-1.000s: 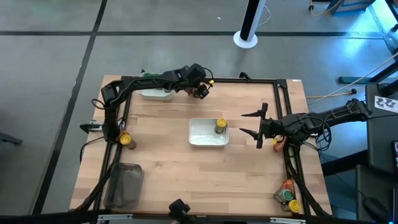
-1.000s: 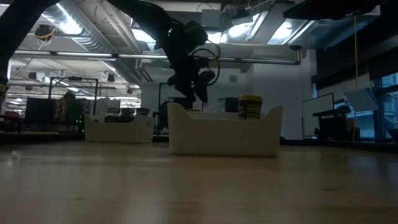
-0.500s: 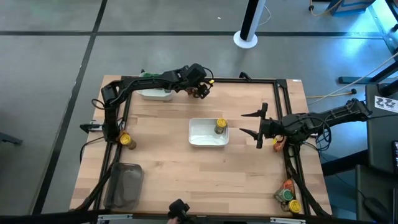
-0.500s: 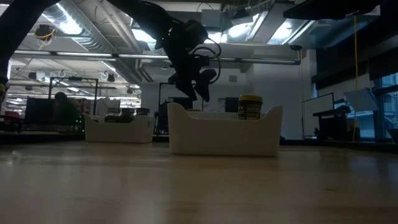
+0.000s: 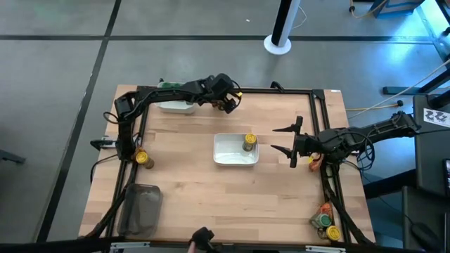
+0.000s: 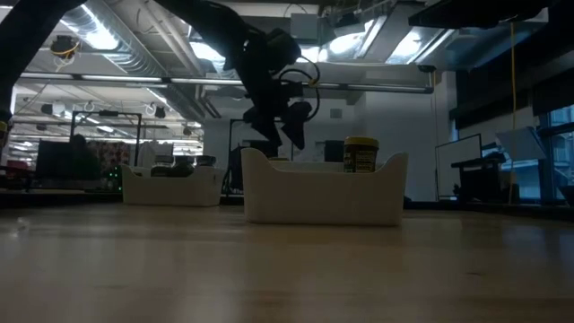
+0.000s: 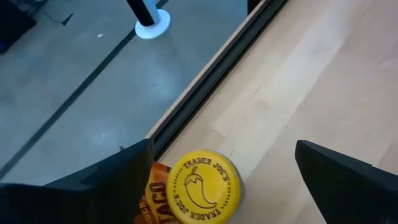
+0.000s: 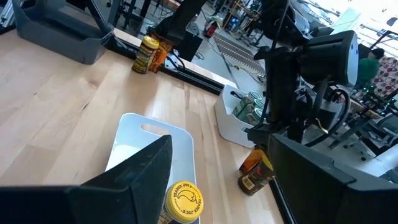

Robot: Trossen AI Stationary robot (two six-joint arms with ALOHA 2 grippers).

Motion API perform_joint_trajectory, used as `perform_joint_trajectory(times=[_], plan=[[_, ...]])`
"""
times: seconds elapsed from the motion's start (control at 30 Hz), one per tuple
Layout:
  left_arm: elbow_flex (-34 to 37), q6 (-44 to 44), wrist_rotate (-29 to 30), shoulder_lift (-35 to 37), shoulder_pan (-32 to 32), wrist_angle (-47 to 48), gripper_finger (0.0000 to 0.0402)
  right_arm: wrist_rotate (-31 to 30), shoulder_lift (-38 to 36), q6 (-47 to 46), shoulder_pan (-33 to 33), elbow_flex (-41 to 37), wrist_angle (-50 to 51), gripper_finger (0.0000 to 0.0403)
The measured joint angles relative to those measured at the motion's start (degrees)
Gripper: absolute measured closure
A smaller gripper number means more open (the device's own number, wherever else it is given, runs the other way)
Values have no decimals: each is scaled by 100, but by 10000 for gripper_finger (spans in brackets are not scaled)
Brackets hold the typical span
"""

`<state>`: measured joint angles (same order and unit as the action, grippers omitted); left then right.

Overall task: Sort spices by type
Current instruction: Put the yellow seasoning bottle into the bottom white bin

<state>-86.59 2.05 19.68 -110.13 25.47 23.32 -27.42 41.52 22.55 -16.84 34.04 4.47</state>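
Observation:
My left gripper (image 5: 228, 104) hovers open near the table's far edge, its fingers on either side of a yellow-lidded jar (image 7: 201, 186) that stands on the table beside a red-orange taco packet (image 7: 151, 200). In the low view the left gripper (image 6: 289, 130) hangs well above the table top. My right gripper (image 5: 274, 139) is open and held in the air to the right of the middle white tray (image 5: 232, 158). A yellow-lidded jar (image 5: 249, 143) stands upright in that tray's far right corner. Green-lidded jars (image 8: 245, 106) sit in the far white tray (image 5: 176, 107).
Another yellow-lidded jar (image 5: 143, 159) stands at the table's left edge. A clear grey tub (image 5: 140, 209) sits at the near left corner. A red-orange packet (image 5: 314, 160) lies by the right rail, and several spices (image 5: 325, 221) are clustered at the near right corner. Black rails frame the table.

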Motion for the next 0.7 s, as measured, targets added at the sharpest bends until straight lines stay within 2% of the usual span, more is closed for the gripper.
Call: perform_joint_trajectory(times=[0.2, 0.7], plan=[[2, 620, -4, -133, 55, 142, 23, 0, 0, -27, 0, 0, 1, 139], [7, 853, -17, -323, 190, 366, 23, 7, -2, -39, -2, 0, -4, 139]])
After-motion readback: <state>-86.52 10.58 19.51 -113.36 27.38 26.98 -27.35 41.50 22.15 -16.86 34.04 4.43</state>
